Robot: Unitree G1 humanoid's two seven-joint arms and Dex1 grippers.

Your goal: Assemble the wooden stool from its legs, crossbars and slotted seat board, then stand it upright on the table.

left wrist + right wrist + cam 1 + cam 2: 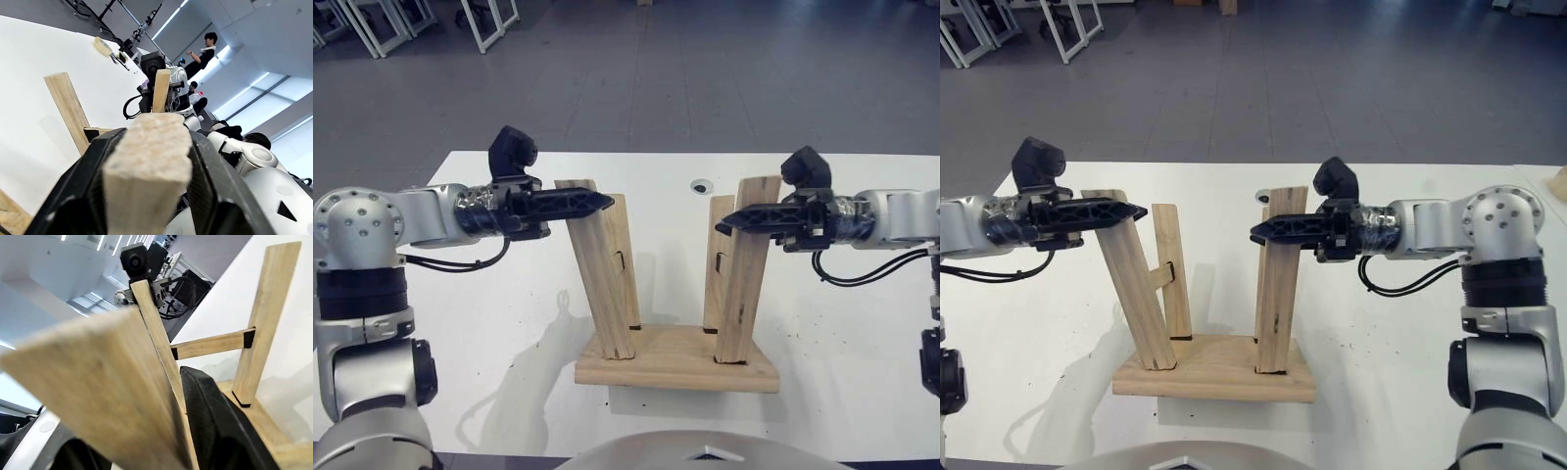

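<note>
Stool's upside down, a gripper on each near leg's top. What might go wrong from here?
The left leg leans in its slot; the left gripper, clamped at its top, may pry it out of the seat board. With the stool lifted by two legs only, the right leg in the right gripper might pull free and drop the board.

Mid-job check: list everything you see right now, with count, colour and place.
seat board: one, pale wood, held just above the table, near middle.
legs: four, pale wood, standing up from the seat board.
crossbars: two, pale wood, joining the left and right pairs of legs.
table: one, white.
cable hole: one, grey, near far table edge.
left hand: black, shut on a left leg's top.
right hand: black, shut on a right leg's top.
</note>
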